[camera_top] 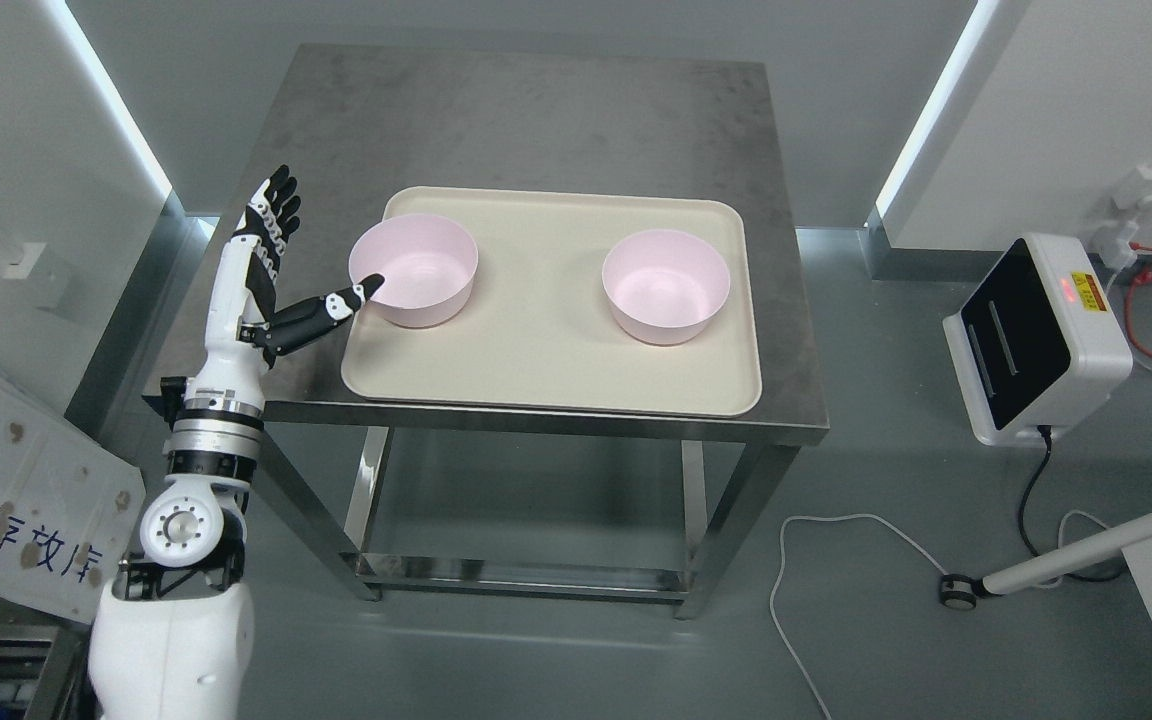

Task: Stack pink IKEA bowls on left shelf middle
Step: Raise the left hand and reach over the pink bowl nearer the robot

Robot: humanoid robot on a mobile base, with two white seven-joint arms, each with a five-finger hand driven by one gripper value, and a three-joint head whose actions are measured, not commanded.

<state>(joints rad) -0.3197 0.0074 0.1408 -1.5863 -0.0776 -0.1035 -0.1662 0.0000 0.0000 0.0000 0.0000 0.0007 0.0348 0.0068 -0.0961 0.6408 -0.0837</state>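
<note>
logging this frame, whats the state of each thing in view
left bowl: upright, empty, on tray, unstacked
right bowl: upright, empty, on tray, apart from the other
tray: flat on table
left hand: open, fingers spread, thumb tip by left bowl's rim, holding nothing
white device: on floor, red light lit
</note>
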